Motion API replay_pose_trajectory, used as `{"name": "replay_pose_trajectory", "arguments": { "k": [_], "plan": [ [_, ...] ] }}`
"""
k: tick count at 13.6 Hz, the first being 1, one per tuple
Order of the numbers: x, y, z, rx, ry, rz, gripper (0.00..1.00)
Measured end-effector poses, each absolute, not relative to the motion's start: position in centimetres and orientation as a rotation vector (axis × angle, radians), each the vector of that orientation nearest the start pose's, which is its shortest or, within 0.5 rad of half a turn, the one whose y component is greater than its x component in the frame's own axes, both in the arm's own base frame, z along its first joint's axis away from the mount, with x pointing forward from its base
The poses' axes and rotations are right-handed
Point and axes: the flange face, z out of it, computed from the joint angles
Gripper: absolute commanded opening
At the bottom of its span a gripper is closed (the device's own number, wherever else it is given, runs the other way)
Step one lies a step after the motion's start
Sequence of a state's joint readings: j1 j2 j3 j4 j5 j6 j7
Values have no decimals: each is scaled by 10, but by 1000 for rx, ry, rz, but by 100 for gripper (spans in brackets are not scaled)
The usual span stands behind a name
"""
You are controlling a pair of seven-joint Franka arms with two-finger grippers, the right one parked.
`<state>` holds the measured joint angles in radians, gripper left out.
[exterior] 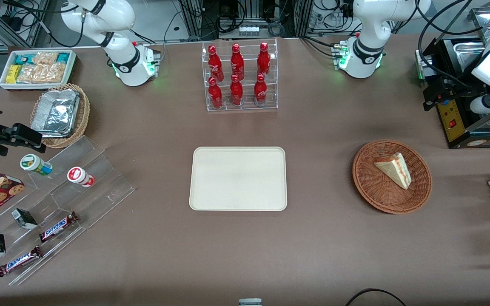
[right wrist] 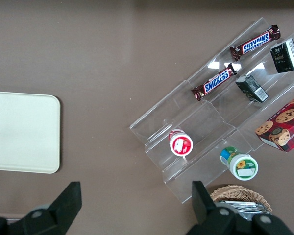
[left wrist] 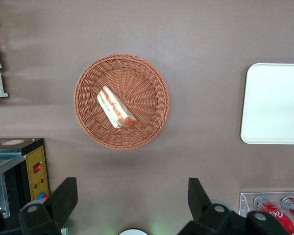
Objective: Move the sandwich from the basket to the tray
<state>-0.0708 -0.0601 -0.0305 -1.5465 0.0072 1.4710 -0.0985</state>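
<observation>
With the gripper (left wrist: 130,205) wide open and empty high up to the side of the basket (left wrist: 121,101), we should centre over the sandwich (left wrist: 115,107) and straddle its long sides.

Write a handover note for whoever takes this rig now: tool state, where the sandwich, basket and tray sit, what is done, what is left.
Left arm's tool: open, empty, high above the table, over the bare cloth just off the round reddish-brown wicker basket.
Triangular white-bread sandwich with red and green filling: lying in that basket, untouched.
Flat cream rectangular tray: at the table's middle, nearer the front camera than the clear rack of red bottles, nothing on it.
Done: nothing yet.
Left: descend over the sandwich, grip it, lift, carry it to the tray, set it down, release.
</observation>
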Motion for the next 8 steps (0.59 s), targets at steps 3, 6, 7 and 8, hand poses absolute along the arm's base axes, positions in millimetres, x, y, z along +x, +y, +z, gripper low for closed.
{"name": "replay_pose_trajectory", "arguments": {
  "k": [3, 6, 7, 8],
  "plan": [
    [523, -53, 658, -3131, 4, 25, 100],
    [523, -52, 655, -3130, 3, 35, 100],
    [524, -52, 654, -3129, 1, 36, 100],
    [524, -51, 653, -3129, -3, 41, 100]
  ]
}}
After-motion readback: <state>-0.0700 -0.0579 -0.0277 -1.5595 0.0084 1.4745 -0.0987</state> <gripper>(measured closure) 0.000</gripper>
